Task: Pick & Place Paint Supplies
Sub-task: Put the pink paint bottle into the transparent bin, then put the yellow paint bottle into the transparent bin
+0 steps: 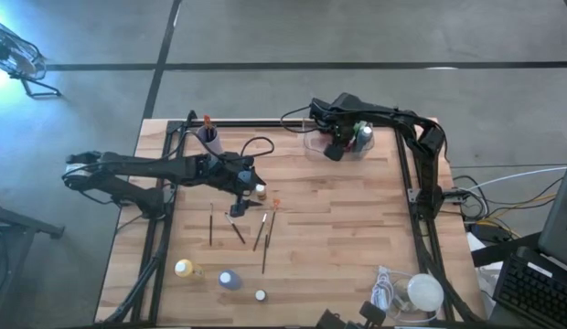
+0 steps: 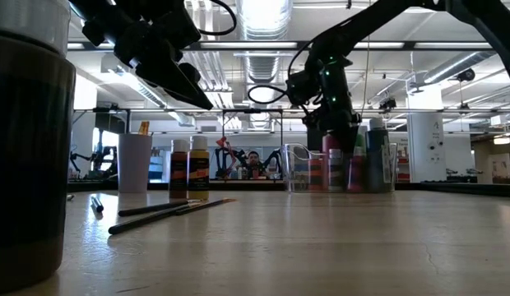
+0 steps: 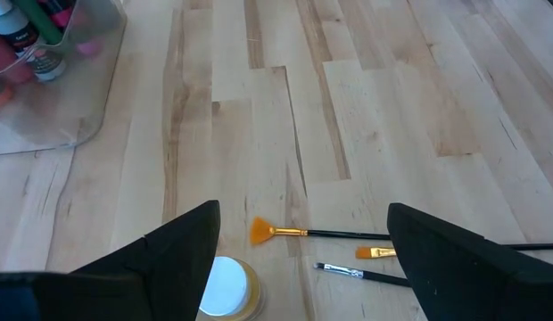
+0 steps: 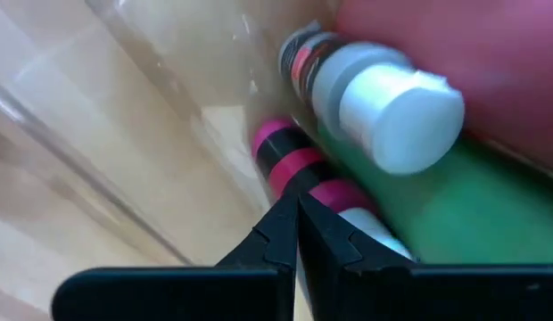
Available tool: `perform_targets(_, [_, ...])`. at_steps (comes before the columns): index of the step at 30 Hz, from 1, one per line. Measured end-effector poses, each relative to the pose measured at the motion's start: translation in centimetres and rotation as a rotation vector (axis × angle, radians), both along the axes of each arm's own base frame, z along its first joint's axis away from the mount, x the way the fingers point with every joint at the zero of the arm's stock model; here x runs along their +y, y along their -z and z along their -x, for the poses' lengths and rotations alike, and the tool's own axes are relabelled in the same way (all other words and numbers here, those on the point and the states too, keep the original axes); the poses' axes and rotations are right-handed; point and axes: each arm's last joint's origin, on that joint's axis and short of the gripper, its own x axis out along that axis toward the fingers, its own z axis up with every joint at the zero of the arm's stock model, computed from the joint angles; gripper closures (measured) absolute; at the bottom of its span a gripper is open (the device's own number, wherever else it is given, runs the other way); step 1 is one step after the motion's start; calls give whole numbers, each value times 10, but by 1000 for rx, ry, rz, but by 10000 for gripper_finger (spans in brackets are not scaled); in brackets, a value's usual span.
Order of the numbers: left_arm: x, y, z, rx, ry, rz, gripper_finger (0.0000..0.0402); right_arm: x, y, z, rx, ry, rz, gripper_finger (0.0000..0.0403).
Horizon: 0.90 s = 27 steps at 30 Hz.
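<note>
Table (image 1: pixel 338 238): pale butcher-block wood, carrying everything below.
Clear plastic tray (image 1: pixel 318 143): far right side; several bottles already stand in it.
My left hand (image 1: pixel 244 183): fingers spread wide, holding nothing, poised above the brown bottle.
My right hand (image 1: pixel 336 149): fingers pressed together, empty, down inside the tray among the pink and green bottles.
Brown white-capped paint bottle (image 3: pixel 225 289): upright at table centre, just below my left fingers (image 3: pixel 174 251).
Yellow bottle (image 1: pixel 184 269), blue bottle (image 1: pixel 229 280): near edge, well apart from the tray.
Thin dark paintbrushes (image 1: pixel 263 239): loose beside the brown bottle.
Step, as I judge it: centre my left fingers round the cap, descend straight, close below the cap.
</note>
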Motion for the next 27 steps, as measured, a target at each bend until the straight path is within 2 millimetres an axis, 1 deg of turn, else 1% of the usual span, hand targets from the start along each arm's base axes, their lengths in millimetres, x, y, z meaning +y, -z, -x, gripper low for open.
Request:
perform_targets(7, [0,0,0,0,0,0,74,2,-2,-4,-14,-15,14,394])
perform_targets(11, [0,0,0,0,0,0,74,9,-8,-10,-34,-41,18,394])
perform_targets(16, [0,0,0,0,0,0,74,21,-25,-14,-73,-66,47,394])
perform_targets(22, [0,0,0,0,0,0,74,32,-43,-6,-26,-47,97,394])
perform_targets(24, [0,0,0,0,-1,2,74,38,-53,-2,-25,-48,130,394])
perform_targets(27, [0,0,0,3,-7,9,74,47,-71,3,-74,-59,176,394])
